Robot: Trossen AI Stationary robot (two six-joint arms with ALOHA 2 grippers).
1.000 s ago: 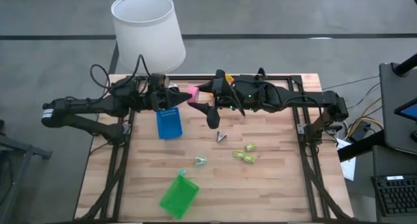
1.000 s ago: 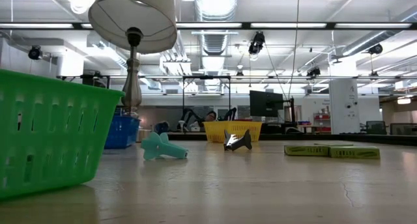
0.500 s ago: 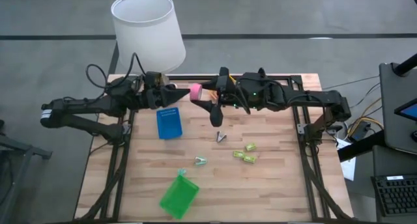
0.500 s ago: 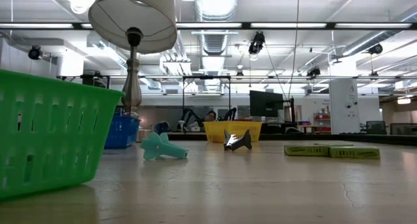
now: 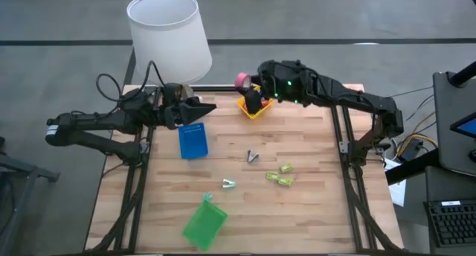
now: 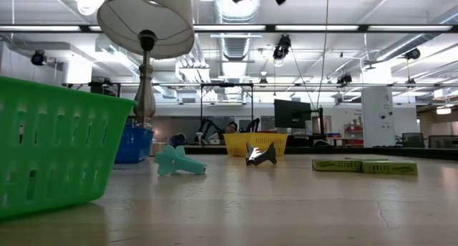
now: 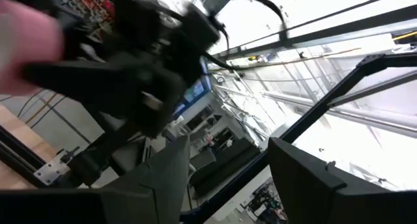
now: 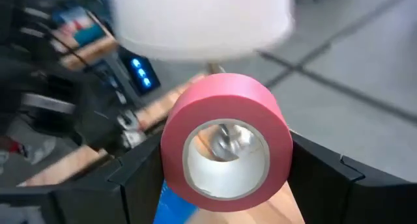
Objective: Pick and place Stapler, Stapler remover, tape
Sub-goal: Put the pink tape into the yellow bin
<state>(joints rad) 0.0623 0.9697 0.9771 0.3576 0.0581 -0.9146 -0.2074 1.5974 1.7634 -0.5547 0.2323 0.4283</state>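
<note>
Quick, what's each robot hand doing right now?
Left gripper: open, holding nothing, near the blue basket.
Right gripper: shut on the pink tape roll.

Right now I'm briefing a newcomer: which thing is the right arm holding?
Start at the white lamp shade at the table's back edge. To its right, the right tool holds a pink tape roll above the yellow basket, the only pink ring in sight.

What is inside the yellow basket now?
In the high view the right gripper, shut on a pink tape, overlaps the yellow basket. A dark shape hides part of its inside; something red can be made out beside it.
</note>
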